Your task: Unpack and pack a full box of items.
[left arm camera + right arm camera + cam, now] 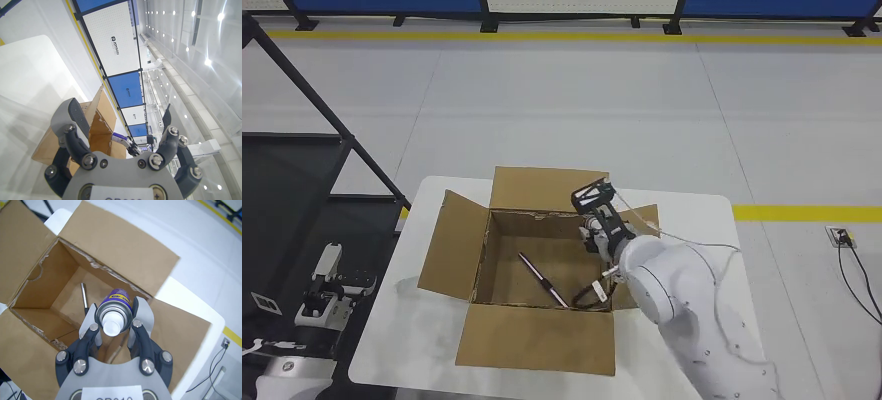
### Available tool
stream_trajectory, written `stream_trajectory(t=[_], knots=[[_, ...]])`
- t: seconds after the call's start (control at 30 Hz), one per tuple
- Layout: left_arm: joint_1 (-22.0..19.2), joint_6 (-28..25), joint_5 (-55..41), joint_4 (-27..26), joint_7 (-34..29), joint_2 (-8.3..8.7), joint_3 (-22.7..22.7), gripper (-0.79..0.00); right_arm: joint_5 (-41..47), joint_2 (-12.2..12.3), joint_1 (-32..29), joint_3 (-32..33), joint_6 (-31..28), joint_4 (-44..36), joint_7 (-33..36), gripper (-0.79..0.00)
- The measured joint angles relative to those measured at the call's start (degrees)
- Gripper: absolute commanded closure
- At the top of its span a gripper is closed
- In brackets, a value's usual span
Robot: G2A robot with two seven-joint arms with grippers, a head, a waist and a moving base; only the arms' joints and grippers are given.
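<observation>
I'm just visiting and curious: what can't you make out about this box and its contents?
- Right wrist view: the spray can and right gripper cover part of the cardboard box floor; a finger hides the metal rod's near end.
- Top view: the dark looped item is too small to name.
- Left wrist view: box walls hide the contents.

Noted a white table (pixel 692 215) with rounded corners. Found a yellow floor line (pixel 807 213) running off from the table's right side, a floor socket (pixel 839 236) just past that line, and a black frame (pixel 332 130) left of the table.
</observation>
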Motion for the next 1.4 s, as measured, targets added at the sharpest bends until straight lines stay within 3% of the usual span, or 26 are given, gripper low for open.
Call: stream_trajectory(t=[0.2, 0.4, 0.73, 1.27, 1.33, 1.4], knots=[[0.00, 0.00, 0.00, 0.00, 0.00, 0.00, 0.00, -0.785, -8.39, 1.61, -12.69, 10.98, 2.73, -16.78, 1.69, 0.000], [0.00, 0.00, 0.00, 0.00, 0.00, 0.00, 0.00, -0.785, -10.69, 2.19, -19.28, 18.68, 3.71, -19.81, 5.02, 0.000], [0.00, 0.00, 0.00, 0.00, 0.00, 0.00, 0.00, -0.785, -6.00, 2.56, -21.24, 24.93, 2.22, -5.78, 2.27, 0.000], [0.00, 0.00, 0.00, 0.00, 0.00, 0.00, 0.00, -0.785, -1.17, 3.10, -14.37, 25.74, -1.27, 14.75, -1.76, 0.000], [0.00, 0.00, 0.00, 0.00, 0.00, 0.00, 0.00, -0.785, -0.34, 3.16, -13.68, 25.93, -1.60, 16.40, -2.18, -0.083], [0.00, 0.00, 0.00, 0.00, 0.00, 0.00, 0.00, -0.785, 0.47, 3.26, -13.14, 26.10, -1.95, 17.73, -2.41, -0.305]])
